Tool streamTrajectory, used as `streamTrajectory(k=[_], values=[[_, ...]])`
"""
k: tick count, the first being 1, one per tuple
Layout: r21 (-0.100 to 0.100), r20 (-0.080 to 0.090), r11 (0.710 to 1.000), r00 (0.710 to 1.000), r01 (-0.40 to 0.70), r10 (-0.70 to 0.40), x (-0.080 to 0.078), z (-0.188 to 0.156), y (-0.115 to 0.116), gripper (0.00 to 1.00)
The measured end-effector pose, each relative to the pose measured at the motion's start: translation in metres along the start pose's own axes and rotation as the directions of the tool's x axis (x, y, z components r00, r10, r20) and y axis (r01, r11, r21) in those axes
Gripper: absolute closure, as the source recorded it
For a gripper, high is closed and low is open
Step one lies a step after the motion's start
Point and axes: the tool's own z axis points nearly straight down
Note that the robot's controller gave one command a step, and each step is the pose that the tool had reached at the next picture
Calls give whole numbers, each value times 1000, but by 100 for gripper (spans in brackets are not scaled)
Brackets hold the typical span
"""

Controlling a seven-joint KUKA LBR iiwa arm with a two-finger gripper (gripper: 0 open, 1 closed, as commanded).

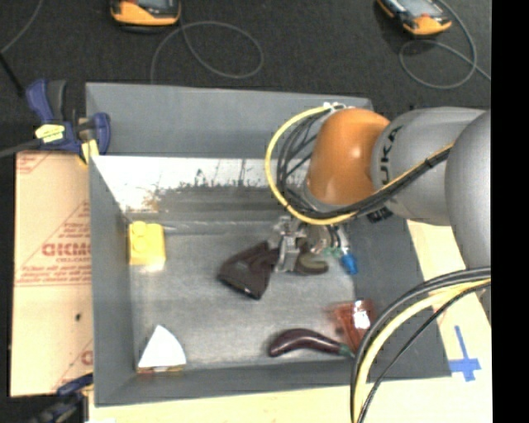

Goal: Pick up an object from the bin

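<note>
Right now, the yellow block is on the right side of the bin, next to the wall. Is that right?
Not quite. The camera view shows the yellow block on the left side of the bin, not the right. It does sit next to the wall.

I work in a robotics lab, not a home or a shop. My arm [430,165], with its orange cover [347,157] and looped cable bundle [279,165], reaches in from 3 o'clock over a grey metal bin [223,116] of mismatched small things. Loose cables [216,51] curl over the dark surface at 12 o'clock, between an orange-and-black device [145,10] and a second device [417,16].
</note>
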Motion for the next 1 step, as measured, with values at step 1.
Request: streamTrajectory(k=[1], values=[[0, 13, 1000, 1000, 0, 0, -4, -15, 0, 100]])
